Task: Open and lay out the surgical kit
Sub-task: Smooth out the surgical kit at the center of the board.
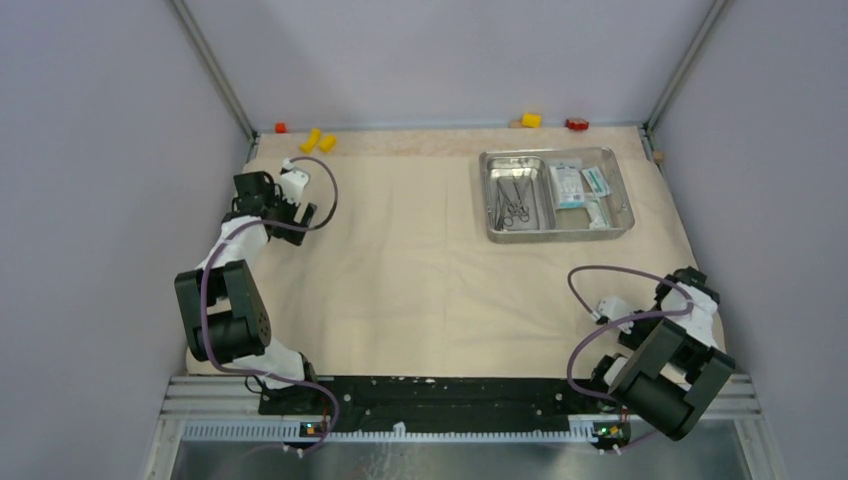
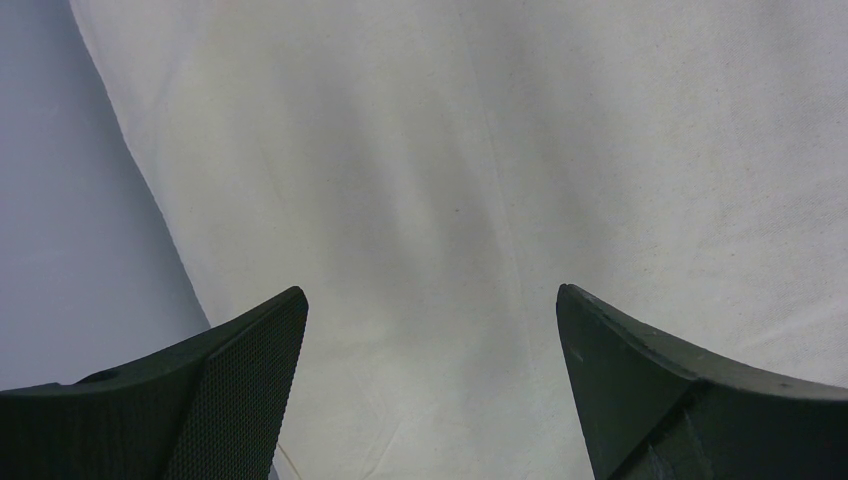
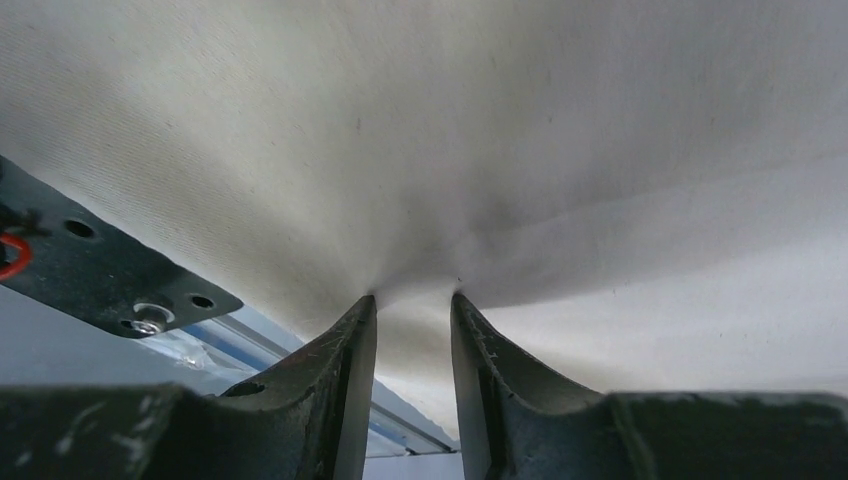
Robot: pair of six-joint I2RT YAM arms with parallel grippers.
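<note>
The beige cloth wrap [image 1: 400, 250] lies spread flat over the table. At its back right stands the shiny steel tray [image 1: 625, 195], holding thin metal instruments [image 1: 513, 205] on its left side and white-and-teal packets [image 1: 575, 185] on its right. My left gripper [image 1: 298, 205] hovers over the cloth's far left part, wide open [image 2: 430, 300] with only bare cloth [image 2: 480, 180] below. My right gripper [image 1: 690, 285] is at the cloth's near right corner. Its jaws [image 3: 413, 297] stand narrowly apart, with nothing pinched between them.
Yellow blocks [image 1: 318, 140] and a red block [image 1: 280, 127] lie at the back left; another yellow block [image 1: 531, 120] and a red block [image 1: 576, 124] lie at the back right. Grey walls enclose three sides. The black mounting rail [image 1: 450, 395] runs along the near edge.
</note>
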